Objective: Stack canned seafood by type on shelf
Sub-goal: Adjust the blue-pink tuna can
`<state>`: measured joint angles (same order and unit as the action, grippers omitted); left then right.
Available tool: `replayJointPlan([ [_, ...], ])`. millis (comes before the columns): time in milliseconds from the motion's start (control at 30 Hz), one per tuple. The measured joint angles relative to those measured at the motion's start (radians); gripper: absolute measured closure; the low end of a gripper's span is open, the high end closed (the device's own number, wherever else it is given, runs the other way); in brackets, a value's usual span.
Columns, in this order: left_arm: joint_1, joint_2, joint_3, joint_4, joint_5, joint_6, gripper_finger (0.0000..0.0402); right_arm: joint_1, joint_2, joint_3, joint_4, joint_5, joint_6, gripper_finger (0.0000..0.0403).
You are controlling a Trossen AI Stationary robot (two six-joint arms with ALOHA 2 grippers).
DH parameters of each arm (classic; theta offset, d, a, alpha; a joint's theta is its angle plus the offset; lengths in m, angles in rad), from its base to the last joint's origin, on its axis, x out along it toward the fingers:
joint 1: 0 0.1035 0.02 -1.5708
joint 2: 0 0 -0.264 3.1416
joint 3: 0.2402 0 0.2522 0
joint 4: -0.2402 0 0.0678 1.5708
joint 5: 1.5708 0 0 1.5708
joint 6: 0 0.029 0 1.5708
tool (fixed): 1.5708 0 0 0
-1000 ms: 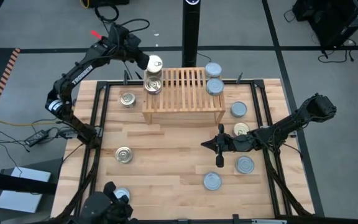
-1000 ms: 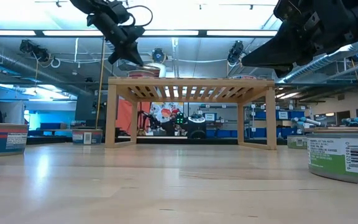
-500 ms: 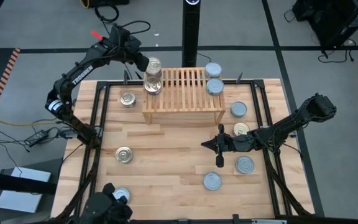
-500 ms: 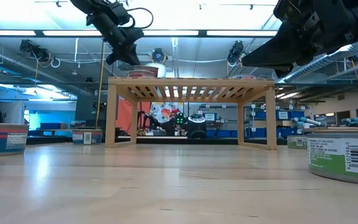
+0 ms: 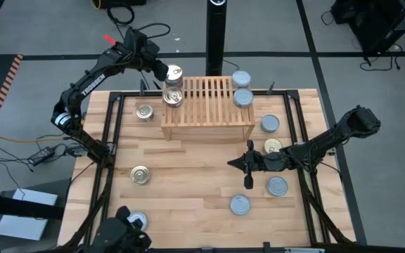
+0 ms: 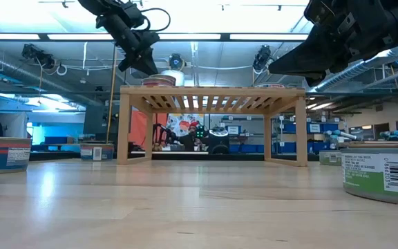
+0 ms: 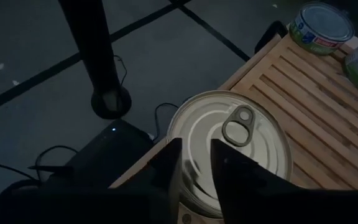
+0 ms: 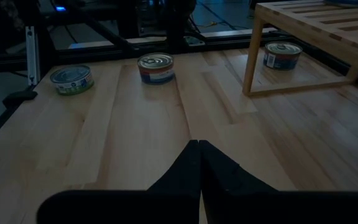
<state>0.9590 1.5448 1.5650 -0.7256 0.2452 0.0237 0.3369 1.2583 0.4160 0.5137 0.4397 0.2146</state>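
Left gripper (image 5: 162,72): hung at the far left corner of the shelf (image 5: 207,105), its fingers (image 7: 166,167) parted, with the near rim of a gold-lidded tin (image 7: 230,149) showing in the gap between them; whether they touched its sides could not be told.
Gold-lidded tin: sat just ahead of those fingers on top of another tin on the shelf, pull tab up, sealed, contents not visible.
Second gold tin (image 5: 173,96): stood on the shelf just nearer the front than the first, close beside the left fingers.
Shelf, right end: carried two blue-silver tins (image 5: 242,88), one behind the other, well apart from the left fingers; both lids shut.
Surface (image 5: 188,183), left part: two gold-lidded tins, one (image 5: 144,111) beside the shelf's left side board, another (image 5: 140,174) farther toward the front; a blue-silver tin (image 5: 138,221) near the front edge.
Right gripper (image 5: 247,166): hovered over the surface in front of the shelf, fingers (image 8: 194,168) pressed together on nothing.
Surface, right part: a gold tin (image 5: 273,146) lay just beside the right arm behind the fingers; blue-silver tins (image 5: 277,185) and (image 5: 240,204) lay near the fingers on the front side; another (image 5: 270,124) sat beside the shelf's right end.
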Motion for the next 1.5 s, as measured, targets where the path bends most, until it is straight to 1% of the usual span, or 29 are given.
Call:
replayJointPlan([
  [100,-0.011,-0.003,0.000,0.001,-0.026,0.053,0.0304,0.000,0.000,0.000,0.000,0.000,0.000,0.0394],
  [200,-0.042,-0.023,0.000,0.001,-0.093,0.135,0.0310,0.000,0.000,0.000,0.000,0.000,-0.001,0.0394],
  [300,-0.104,-0.041,0.002,0.003,-0.187,0.202,0.0327,0.000,0.000,0.000,0.000,0.000,-0.004,0.0394],
  [367,-0.153,-0.053,0.001,0.010,-0.230,0.241,0.0343,0.000,0.000,0.000,0.000,0.000,-0.005,0.0394],
  [433,-0.199,-0.069,-0.005,0.059,-0.236,0.259,0.0359,0.000,0.000,0.000,0.000,0.000,-0.004,0.0394],
  [500,-0.240,-0.093,-0.042,0.144,-0.234,0.261,0.0375,0.000,0.000,0.000,0.000,0.000,-0.001,0.0394],
  [633,-0.327,-0.140,-0.178,0.364,-0.211,0.260,0.0396,0.000,0.000,0.000,0.000,0.000,0.000,0.0394],
  [900,-0.552,-0.220,-0.513,0.809,-0.203,0.257,0.0394,0.003,0.000,-0.001,-0.022,0.000,0.045,0.0394],
  [1000,-0.642,-0.244,-0.627,0.945,-0.207,0.256,0.0394,0.003,0.000,-0.001,-0.035,0.000,0.049,0.0394],
  [1133,-0.752,-0.259,-0.774,1.130,-0.209,0.216,0.0394,0.007,0.005,-0.001,-0.037,0.000,0.056,0.0390],
  [1267,-0.856,-0.258,-0.908,1.316,-0.211,0.211,0.0394,0.015,0.057,-0.001,-0.013,0.000,0.055,0.0385],
  [1333,-0.903,-0.258,-0.968,1.378,-0.216,0.208,0.0394,0.015,0.101,-0.001,0.012,0.000,0.055,0.0384],
  [1500,-1.025,-0.258,-1.087,1.539,-0.292,0.207,0.0394,0.001,0.214,-0.001,0.129,0.000,0.064,0.0386],
])
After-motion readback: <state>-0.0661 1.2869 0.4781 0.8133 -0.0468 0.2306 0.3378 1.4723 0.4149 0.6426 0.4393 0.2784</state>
